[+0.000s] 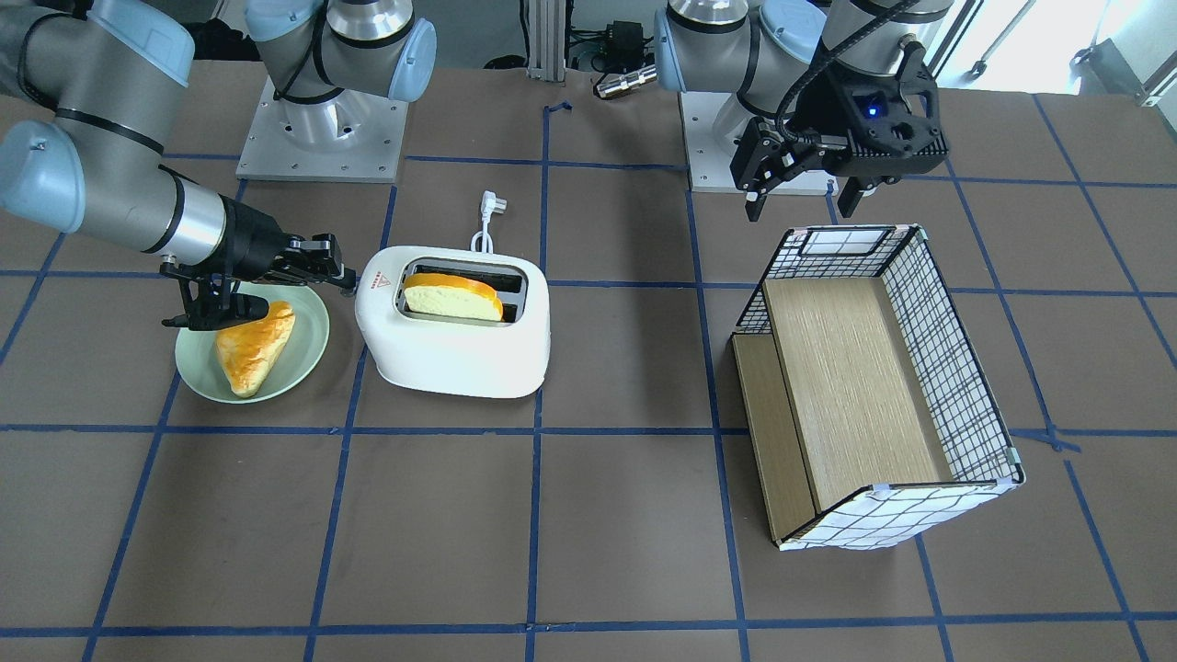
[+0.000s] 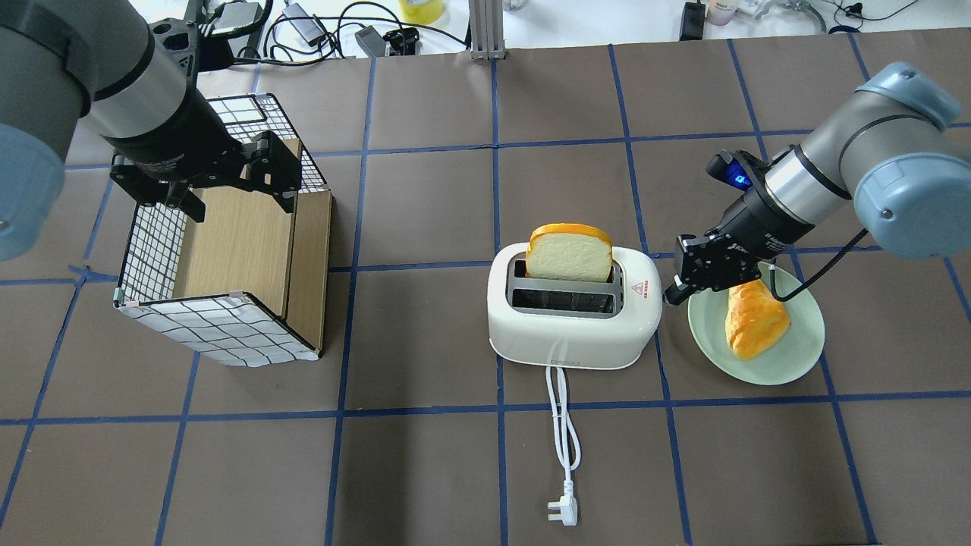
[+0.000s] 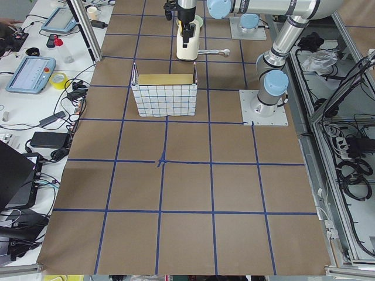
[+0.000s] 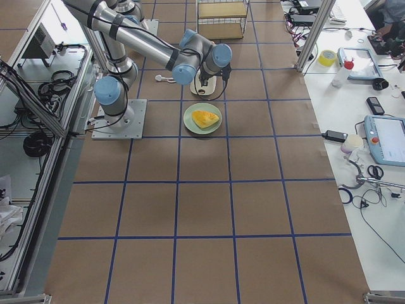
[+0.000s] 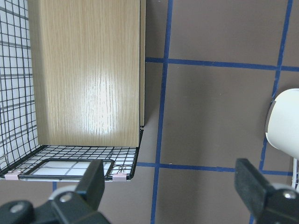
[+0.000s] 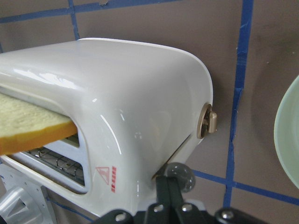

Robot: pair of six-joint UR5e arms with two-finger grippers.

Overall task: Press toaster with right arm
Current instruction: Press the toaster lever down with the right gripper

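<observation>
The white two-slot toaster (image 2: pixel 569 334) stands mid-table, its cord and plug (image 2: pixel 563 509) trailing toward the robot. A bread slice (image 2: pixel 569 254) stands tall in its far slot. My right gripper (image 2: pixel 671 292) is shut and empty, its tip at the toaster's right end. In the right wrist view the closed fingertips (image 6: pixel 164 184) sit beside a round grey lever knob (image 6: pixel 180 175) on the end face of the toaster (image 6: pixel 140 93), below a beige dial (image 6: pixel 208 122). My left gripper (image 2: pixel 237 199) is open and empty above the basket.
A green plate (image 2: pixel 796 356) with a piece of bread (image 2: pixel 755 318) lies right of the toaster, under my right wrist. A wire basket (image 2: pixel 220 326) with wooden shelves lies on its side at the left. The toaster's edge (image 5: pixel 285 121) shows in the left wrist view.
</observation>
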